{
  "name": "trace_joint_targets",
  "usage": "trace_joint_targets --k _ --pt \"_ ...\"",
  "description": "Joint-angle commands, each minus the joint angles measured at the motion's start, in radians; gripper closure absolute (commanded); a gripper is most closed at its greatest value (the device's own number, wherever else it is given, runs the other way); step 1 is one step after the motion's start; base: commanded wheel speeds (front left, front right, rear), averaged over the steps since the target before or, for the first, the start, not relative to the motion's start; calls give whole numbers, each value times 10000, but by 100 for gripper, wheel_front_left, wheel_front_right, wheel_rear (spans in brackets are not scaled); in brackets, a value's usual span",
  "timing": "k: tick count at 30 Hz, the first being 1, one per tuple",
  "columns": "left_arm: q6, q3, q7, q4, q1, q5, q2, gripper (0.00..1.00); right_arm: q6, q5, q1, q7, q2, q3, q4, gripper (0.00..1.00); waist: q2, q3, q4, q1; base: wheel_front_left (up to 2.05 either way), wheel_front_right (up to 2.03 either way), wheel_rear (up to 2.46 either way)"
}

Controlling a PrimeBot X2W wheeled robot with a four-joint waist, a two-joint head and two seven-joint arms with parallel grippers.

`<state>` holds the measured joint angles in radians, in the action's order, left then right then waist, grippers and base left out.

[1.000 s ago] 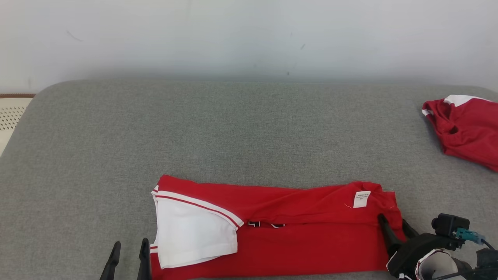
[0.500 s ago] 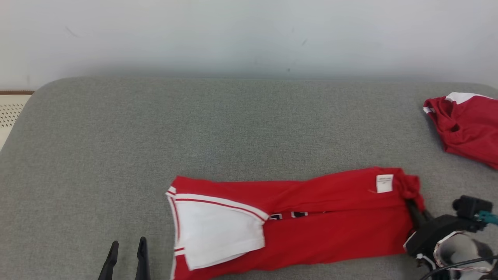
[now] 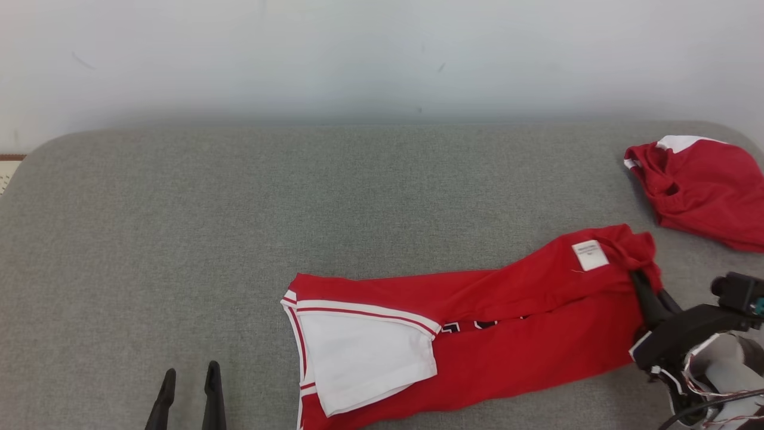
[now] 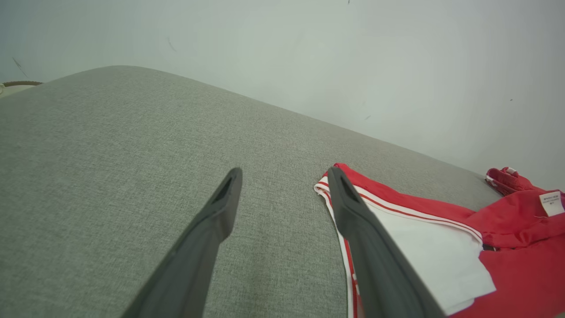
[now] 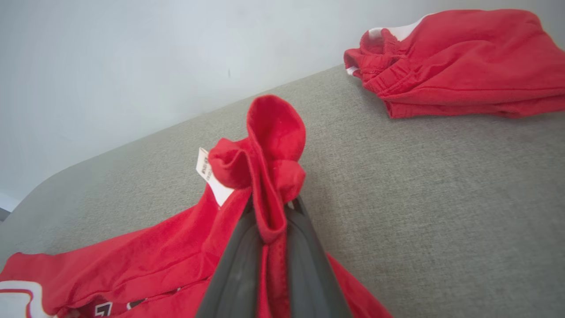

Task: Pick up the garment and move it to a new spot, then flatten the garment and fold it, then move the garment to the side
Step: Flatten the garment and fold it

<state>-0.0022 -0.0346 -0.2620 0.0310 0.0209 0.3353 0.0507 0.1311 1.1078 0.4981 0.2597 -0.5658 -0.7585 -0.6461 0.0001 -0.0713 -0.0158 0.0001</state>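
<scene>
The garment (image 3: 507, 340) is a red piece with a white side panel, folded into a long strip across the grey padded surface (image 3: 268, 209). My right gripper (image 3: 644, 280) is shut on the strip's right end, beside the white label. In the right wrist view a bunched red fold (image 5: 273, 128) sticks up from between that gripper's (image 5: 271, 207) fingers. Left of the garment's white-panel end (image 4: 423, 238), my left gripper (image 3: 191, 371) stands open with nothing in it. Its fingers (image 4: 212, 221) hover over bare grey cloth.
A second red garment (image 3: 704, 191) with a white patch lies crumpled at the surface's far right, close beyond the held end; the right wrist view also shows this heap (image 5: 459, 57). A pale wall (image 3: 358, 54) runs behind. The surface's left edge curves off at the left.
My right gripper has shut on the garment's right end and dragged it right and farther from me, so the strip now lies slanted. The left gripper kept still. The camera shifted slightly.
</scene>
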Motion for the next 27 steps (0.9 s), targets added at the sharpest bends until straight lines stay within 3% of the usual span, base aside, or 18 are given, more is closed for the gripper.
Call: trace_joint_targets --k 1,16,20,27 --pt "44 57 -39 -36 90 70 3 0 -9 82 -59 25 -13 -43 91 100 -1 26 26 -1 0 0 0" --pt "494 55 -39 -366 244 -336 2 0 -9 1499 -232 -817 558 -1457 4070 100 -1 242 -506 -1 0 0 0" --pt "544 28 -39 -348 256 -341 4 0 -9 1683 -90 -933 951 -1780 4552 100 -1 292 -731 -1 0 0 0" --pt "403 -100 -39 -123 75 -275 4 0 -9 1541 152 -1071 1646 -2334 4370 100 -1 364 -1176 -1 0 0 0"
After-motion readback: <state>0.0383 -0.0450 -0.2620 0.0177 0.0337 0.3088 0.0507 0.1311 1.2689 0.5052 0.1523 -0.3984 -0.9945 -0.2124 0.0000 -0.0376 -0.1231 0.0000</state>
